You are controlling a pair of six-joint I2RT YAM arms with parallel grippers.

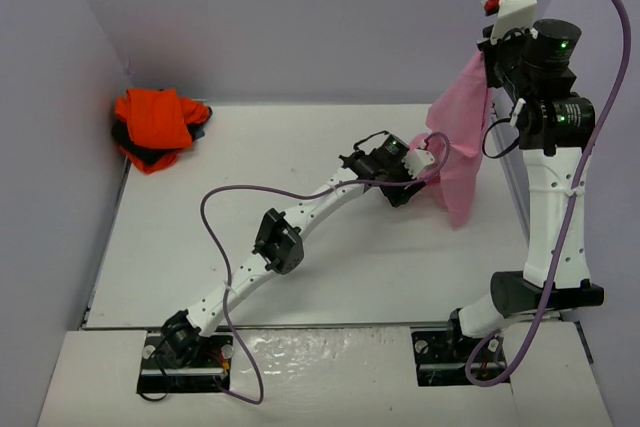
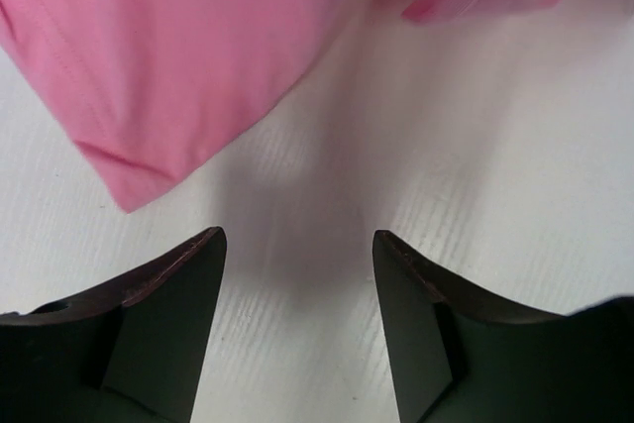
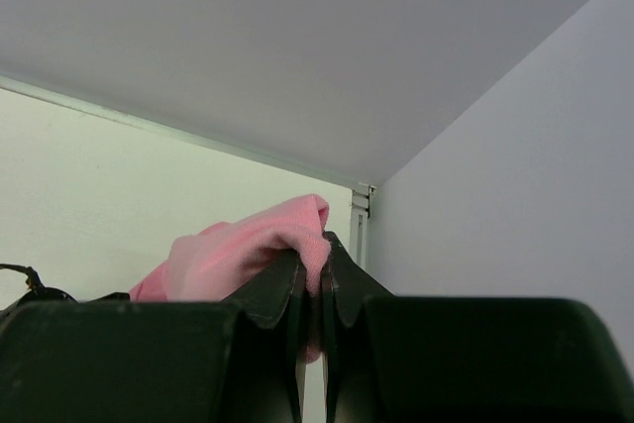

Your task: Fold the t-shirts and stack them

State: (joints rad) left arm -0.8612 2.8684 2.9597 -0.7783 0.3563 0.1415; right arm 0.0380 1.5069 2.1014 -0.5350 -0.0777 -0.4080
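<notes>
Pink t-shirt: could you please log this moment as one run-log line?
right claw: shut on pink t-shirt, held aloft | left claw: open, empty, facing shirt's lower corner | orange t-shirt: bunched, far-left corner

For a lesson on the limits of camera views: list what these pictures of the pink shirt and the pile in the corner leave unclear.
1. Top view: the dark shirt lies mostly under the orange shirt; its shape is hidden.
2. Left wrist view: the pink shirt runs off the top edge; only its lower part shows.
3. Right wrist view: the right gripper, shut on the pink shirt, covers most of it.
</notes>
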